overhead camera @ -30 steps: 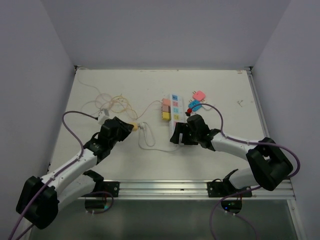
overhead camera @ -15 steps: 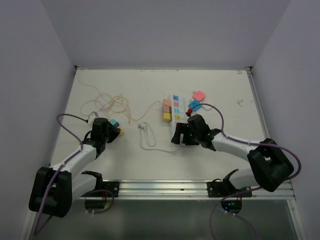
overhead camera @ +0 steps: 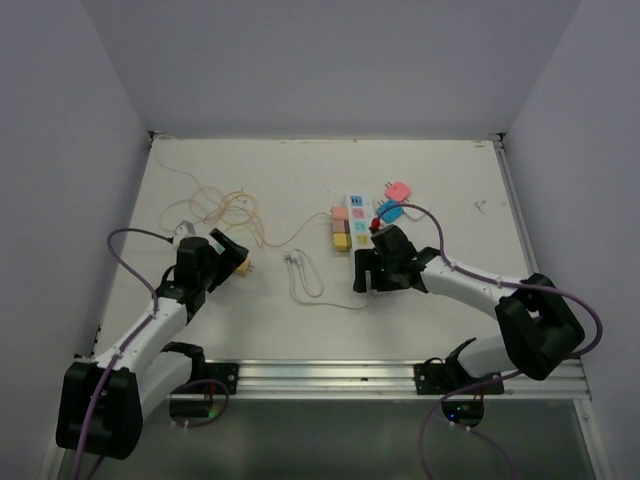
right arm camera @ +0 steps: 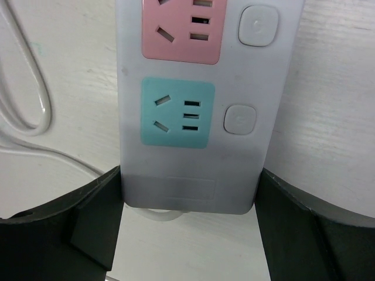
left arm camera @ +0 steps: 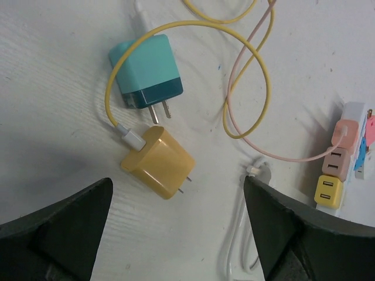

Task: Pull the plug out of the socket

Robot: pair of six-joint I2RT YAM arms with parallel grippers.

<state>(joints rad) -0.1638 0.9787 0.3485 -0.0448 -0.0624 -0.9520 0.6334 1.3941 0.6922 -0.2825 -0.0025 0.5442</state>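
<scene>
The yellow plug (left arm camera: 158, 162) (overhead camera: 243, 266) lies loose on the table, prongs out, with its yellow cable attached. A teal plug (left arm camera: 146, 73) lies just beyond it. My left gripper (left arm camera: 177, 188) (overhead camera: 230, 256) hovers over the yellow plug, open, holding nothing. The socket (overhead camera: 358, 218) (right arm camera: 234, 164) is a white strip with pink and teal outlet faces. Pink, tan and yellow plugs (left arm camera: 329, 191) sit in its left side. My right gripper (right arm camera: 190, 175) (overhead camera: 376, 272) clamps the socket's near end, one finger pressed on each long side.
Tangled yellow and pink cables (overhead camera: 225, 210) lie at the back left. A looped white cable (overhead camera: 305, 280) (left arm camera: 243, 234) rests between the arms. Blue (overhead camera: 390, 211) and pink (overhead camera: 398, 190) plugs lie right of the socket. Walls close off the table's sides and back.
My left gripper carried the yellow plug leftward away from the socket, then opened and let it drop onto the table. The socket's far end shifted slightly right. The right gripper kept its grip.
</scene>
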